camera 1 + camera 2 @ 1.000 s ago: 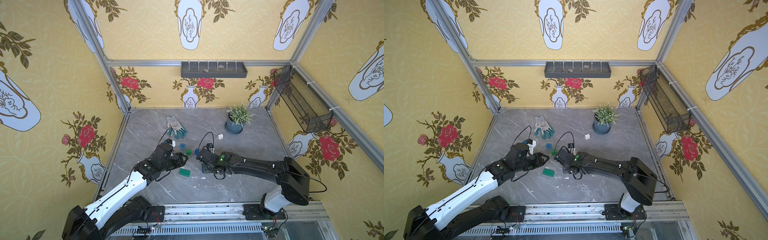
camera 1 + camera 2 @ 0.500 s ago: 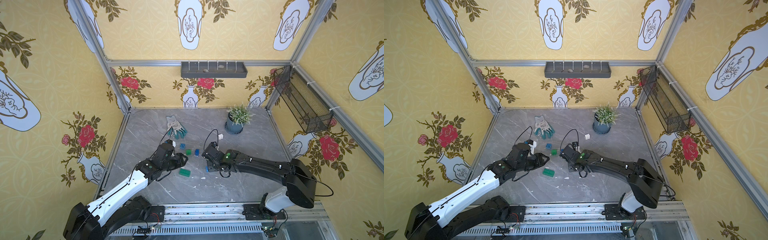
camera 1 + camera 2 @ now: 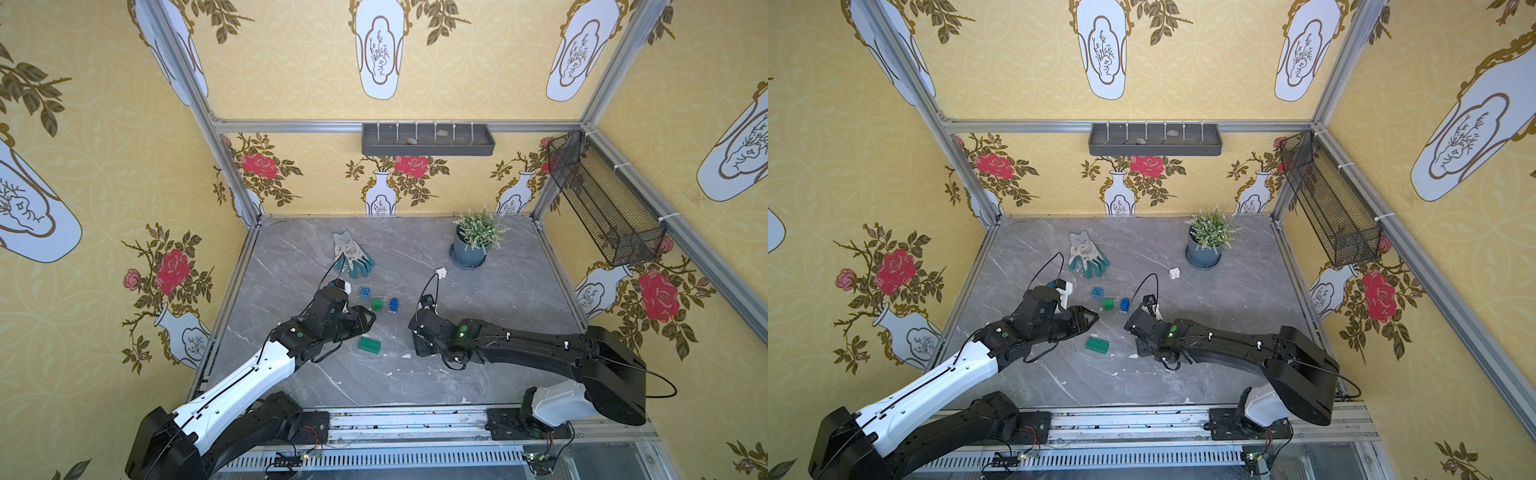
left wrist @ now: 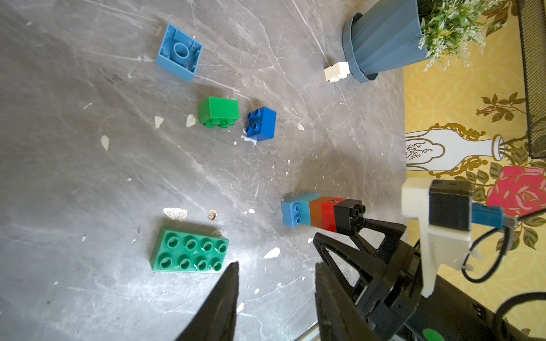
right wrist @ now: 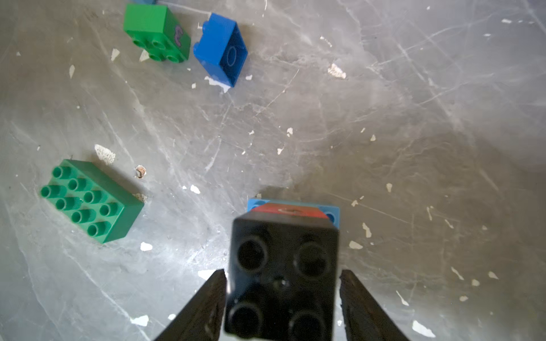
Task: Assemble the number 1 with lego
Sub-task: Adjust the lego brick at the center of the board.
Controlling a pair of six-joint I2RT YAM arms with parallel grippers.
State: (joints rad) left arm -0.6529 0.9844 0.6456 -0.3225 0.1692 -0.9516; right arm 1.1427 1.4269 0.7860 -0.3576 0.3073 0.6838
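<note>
Five stacked bricks [image 4: 322, 214] stand on the worktop [image 3: 415, 386], right of the long green brick [image 4: 189, 251]. The black top brick [image 5: 282, 279] is flanked by the right pincer [image 5: 282, 271]; contact cannot be told. The left pincer [image 4: 276, 265] is parted, empty. The stack is judged light, rigid, slick and tippy, so flat sides are to be gripped.

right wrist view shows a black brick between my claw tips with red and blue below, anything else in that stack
observer: Yes, an orange-brown brick sits under the red brick.
operator: any loose bricks outside my frame
observer: A white brick lies near the plant pot.
operator: where's the other arm
observer: The left claw hangs open and empty by the long green brick.
</note>
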